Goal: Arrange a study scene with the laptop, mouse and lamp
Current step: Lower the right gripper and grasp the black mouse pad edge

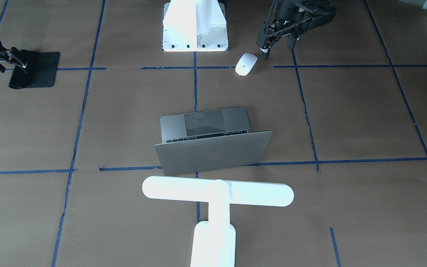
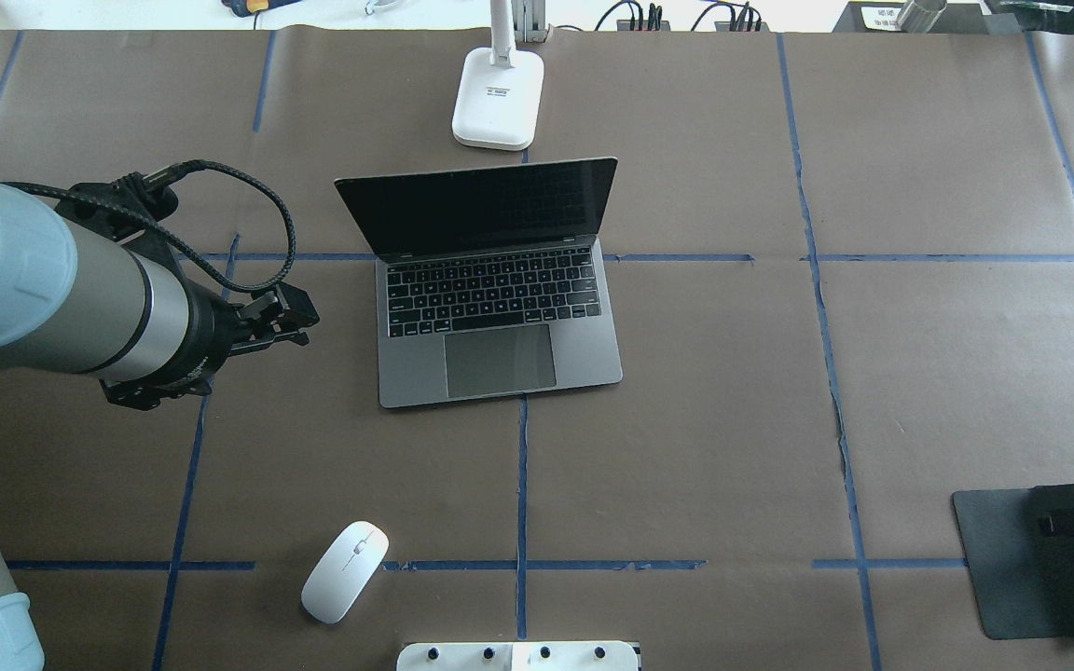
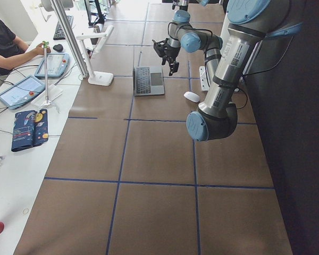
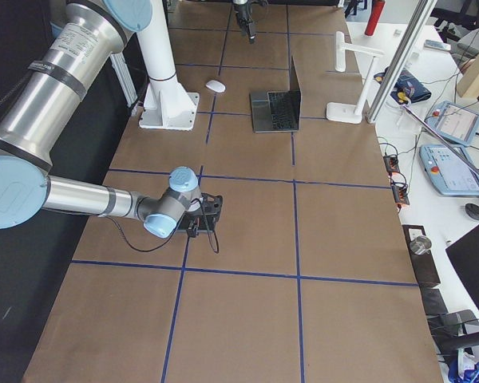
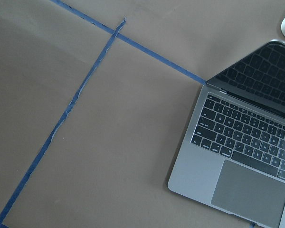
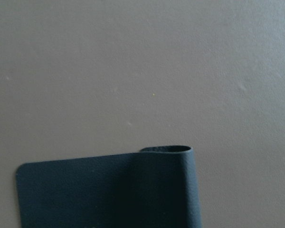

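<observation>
The grey laptop (image 2: 500, 317) stands open at the table's middle, with its lid (image 1: 213, 152) toward the white T-shaped lamp (image 1: 217, 194), whose base (image 2: 497, 98) sits just behind it. The white mouse (image 2: 344, 570) lies near the robot base, apart from the laptop. My left gripper (image 1: 277, 48) hovers open and empty above the table, left of the laptop and beyond the mouse; its wrist view shows the laptop's (image 5: 242, 156) left half. My right gripper (image 1: 13, 61) is over the black mouse pad (image 2: 1012, 559) at the far right, open above its lifted, curled edge (image 6: 166, 156).
The white robot pedestal (image 1: 195, 26) stands at the near table edge, between the arms. Blue tape lines (image 2: 523, 485) cross the brown table cover. Tablets and cables (image 4: 455, 152) lie on the white bench beyond the lamp, where a person (image 3: 5, 45) sits.
</observation>
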### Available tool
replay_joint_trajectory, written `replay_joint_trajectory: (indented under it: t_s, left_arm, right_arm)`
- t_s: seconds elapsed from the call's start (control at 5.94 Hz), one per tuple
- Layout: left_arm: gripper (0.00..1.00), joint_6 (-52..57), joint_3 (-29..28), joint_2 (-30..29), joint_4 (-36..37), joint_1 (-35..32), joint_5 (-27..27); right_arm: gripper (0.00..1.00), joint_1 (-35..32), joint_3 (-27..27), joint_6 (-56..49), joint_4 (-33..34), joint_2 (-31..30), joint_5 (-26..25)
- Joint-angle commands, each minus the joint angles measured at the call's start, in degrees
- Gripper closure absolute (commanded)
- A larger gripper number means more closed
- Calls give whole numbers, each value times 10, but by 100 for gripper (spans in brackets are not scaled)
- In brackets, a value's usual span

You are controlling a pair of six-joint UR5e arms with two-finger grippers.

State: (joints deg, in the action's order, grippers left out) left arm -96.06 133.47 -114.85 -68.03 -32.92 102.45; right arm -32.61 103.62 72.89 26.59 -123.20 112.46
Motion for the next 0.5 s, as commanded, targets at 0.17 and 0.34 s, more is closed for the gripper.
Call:
replay_joint_trajectory:
  t_s: [0.17,0.34]
  left_arm:
    - [0,1,0,0,0,1,-1]
    - [0,2,-1,0,-1,1,0]
  right_arm:
    - [0,39,-25,1,-1,-8,-3]
    - [2,42,-27,1,-2,-8,0]
